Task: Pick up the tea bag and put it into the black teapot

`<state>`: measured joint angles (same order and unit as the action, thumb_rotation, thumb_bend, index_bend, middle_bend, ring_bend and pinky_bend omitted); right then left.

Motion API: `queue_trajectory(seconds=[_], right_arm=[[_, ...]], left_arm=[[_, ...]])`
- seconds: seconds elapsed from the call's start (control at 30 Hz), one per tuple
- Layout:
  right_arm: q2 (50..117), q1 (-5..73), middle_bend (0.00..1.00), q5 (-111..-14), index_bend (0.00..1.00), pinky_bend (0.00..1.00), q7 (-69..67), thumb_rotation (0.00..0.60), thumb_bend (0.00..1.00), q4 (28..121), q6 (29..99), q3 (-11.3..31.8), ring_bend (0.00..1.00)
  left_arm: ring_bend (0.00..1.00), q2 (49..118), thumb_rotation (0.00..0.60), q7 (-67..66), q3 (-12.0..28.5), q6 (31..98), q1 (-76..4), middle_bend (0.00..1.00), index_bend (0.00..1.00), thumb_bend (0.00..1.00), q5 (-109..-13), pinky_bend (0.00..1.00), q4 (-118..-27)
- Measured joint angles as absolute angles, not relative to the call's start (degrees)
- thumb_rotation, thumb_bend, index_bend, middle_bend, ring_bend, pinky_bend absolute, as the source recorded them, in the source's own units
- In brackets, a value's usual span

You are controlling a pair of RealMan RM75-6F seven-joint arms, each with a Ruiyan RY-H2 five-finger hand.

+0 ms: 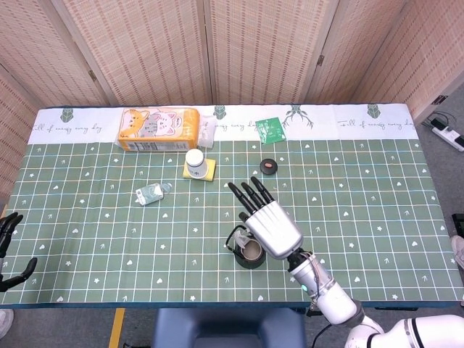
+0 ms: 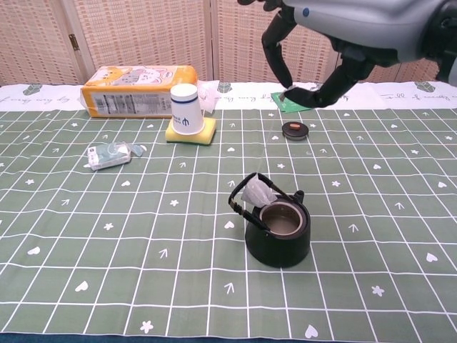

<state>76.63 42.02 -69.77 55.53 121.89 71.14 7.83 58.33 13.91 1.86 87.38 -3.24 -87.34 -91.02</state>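
The black teapot (image 2: 278, 230) stands lidless at the table's front middle, its handle raised; in the head view most of it shows beside my right hand (image 1: 272, 225). The white tea bag (image 2: 256, 191) hangs against the handle at the left of the pot's rim, above the opening's edge. My right hand (image 2: 343, 36) hovers high above and behind the pot and pinches the tea bag's tag (image 2: 288, 89) between thumb and a finger. My left hand (image 1: 11, 250) stays at the table's far left edge, fingers apart, holding nothing.
The teapot's lid (image 2: 295, 129) lies behind the pot. A paper cup (image 2: 184, 108) stands upside down on a yellow sponge (image 2: 191, 133). An orange package (image 2: 139, 91) and a green packet (image 2: 291, 101) lie at the back; a crumpled wrapper (image 2: 111, 153) lies at the left.
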Motion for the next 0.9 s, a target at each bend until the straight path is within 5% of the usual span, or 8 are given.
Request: queue_trajectory(seconds=[0.9], right_arm=[[76.7,38.7,0.04,-74.0,0.67,0.00,57.0,0.600,0.43,120.9,71.0,2.6,0.09]], left_arm=[[0.00,58.5,0.600,13.2,2.1,87.2,-3.2,0.00,0.00,0.35,-86.9,0.00,-90.9]])
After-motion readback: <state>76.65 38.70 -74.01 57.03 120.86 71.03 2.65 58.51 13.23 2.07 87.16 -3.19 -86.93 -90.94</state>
